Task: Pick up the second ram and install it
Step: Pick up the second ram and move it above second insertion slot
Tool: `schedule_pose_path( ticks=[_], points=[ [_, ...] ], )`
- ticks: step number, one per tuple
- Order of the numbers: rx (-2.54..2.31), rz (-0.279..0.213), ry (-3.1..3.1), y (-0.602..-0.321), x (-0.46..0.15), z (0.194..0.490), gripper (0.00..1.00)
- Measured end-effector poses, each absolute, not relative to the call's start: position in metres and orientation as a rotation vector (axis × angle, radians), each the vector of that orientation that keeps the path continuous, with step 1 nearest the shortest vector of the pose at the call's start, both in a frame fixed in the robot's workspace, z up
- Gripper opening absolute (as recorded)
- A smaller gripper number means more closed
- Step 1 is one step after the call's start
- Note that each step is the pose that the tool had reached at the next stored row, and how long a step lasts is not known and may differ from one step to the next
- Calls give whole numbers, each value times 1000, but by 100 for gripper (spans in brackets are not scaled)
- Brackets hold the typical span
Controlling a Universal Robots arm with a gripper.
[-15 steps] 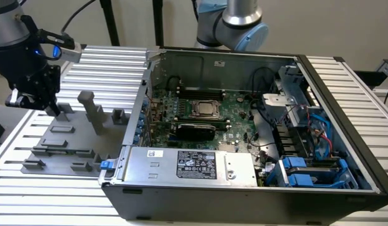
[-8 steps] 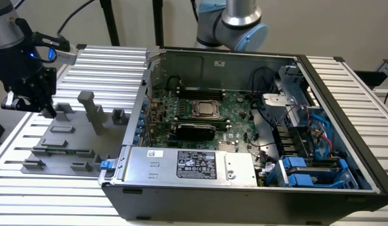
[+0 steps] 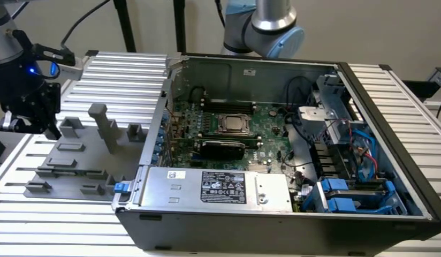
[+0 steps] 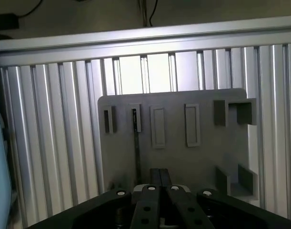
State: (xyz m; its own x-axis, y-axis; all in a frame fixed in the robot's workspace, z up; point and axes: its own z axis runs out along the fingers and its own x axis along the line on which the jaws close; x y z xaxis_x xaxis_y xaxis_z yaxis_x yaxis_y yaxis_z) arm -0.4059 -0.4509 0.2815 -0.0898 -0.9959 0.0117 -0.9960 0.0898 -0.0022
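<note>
A black robot arm (image 3: 28,91) with a small blue light hangs at the exterior view's far left, above a flat grey plastic fixture plate (image 3: 88,163) carrying raised blocks and one tall post. The plate lies on a ribbed aluminium table (image 3: 56,225).

In the wrist view, the black two-fingered gripper (image 4: 160,171) has its fingers (image 4: 155,179) pressed together, with nothing seen between them. The second ram (image 4: 136,152), a long thin stick seen edge-on as a dark line, stands in a small slotted block on the plate, well below the fingers. It does not touch them.

Right of the plate sits an open black and grey metal computer case (image 3: 278,225). Inside are a green motherboard (image 3: 271,128), a square silver processor socket (image 3: 233,124) and long black memory slots (image 3: 228,101). Along the near side is a silver power supply box (image 3: 271,195) with a black and white label (image 3: 224,187); its writing is too small to read. Blue plastic drive caddies (image 3: 349,201) fill the near right corner. A silver and pale blue robot joint (image 3: 274,27) stands behind the case.
</note>
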Motion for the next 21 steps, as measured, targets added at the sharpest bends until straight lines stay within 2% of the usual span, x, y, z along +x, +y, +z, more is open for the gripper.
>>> schedule_pose_path(
  ticks=[21],
  points=[
    [2141, 16, -2290, -461, -396, 258, 12]
  ],
)
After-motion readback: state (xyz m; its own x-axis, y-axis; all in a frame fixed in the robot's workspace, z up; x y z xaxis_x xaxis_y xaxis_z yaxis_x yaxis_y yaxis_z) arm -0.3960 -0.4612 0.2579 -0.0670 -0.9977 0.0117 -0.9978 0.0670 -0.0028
